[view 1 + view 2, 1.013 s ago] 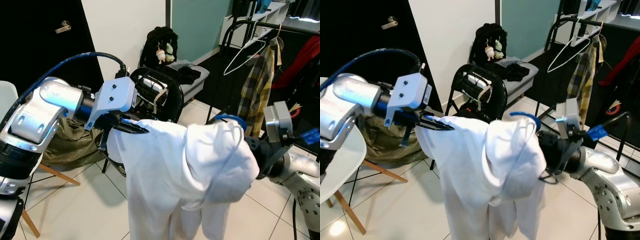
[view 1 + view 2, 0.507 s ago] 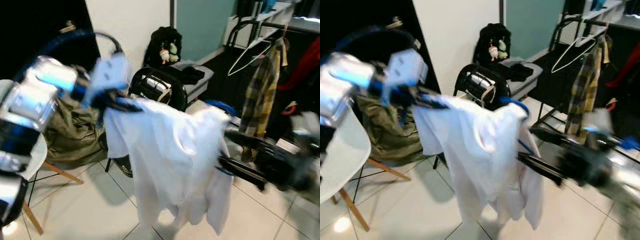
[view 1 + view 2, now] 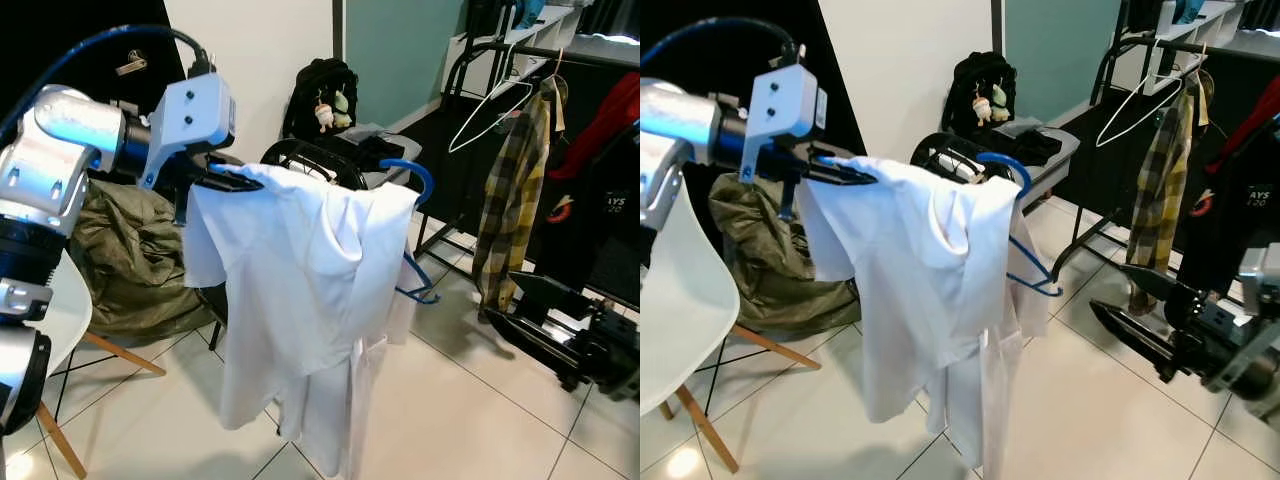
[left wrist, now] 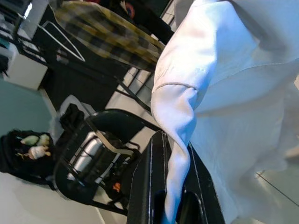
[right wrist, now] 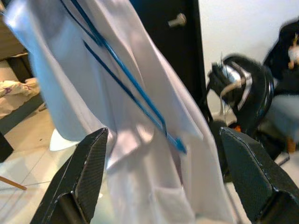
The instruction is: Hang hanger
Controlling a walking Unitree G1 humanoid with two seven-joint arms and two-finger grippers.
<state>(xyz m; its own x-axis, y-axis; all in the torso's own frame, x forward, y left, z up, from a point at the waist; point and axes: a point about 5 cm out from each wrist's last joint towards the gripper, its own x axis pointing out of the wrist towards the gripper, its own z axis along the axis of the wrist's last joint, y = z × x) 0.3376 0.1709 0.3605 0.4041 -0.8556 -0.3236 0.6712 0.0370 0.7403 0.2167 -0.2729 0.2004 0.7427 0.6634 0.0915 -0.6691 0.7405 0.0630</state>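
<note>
Dangling from left claw (image 3: 235, 182) pinch, white shirt (image 3: 300, 300) w/ blue hanger (image 3: 415, 235), right claw (image 5: 163, 182) now released, spread wide

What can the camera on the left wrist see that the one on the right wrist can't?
The left wrist view looks along the left gripper, whose fingers are shut on a fold of the white shirt; beyond it hang a plaid shirt and a bare white hanger.

The right wrist view looks between the spread fingers of the right gripper, which holds nothing, at the blue hanger showing in front of the cloth, with a dark door behind.

Both show the white shirt and the black chair.
</note>
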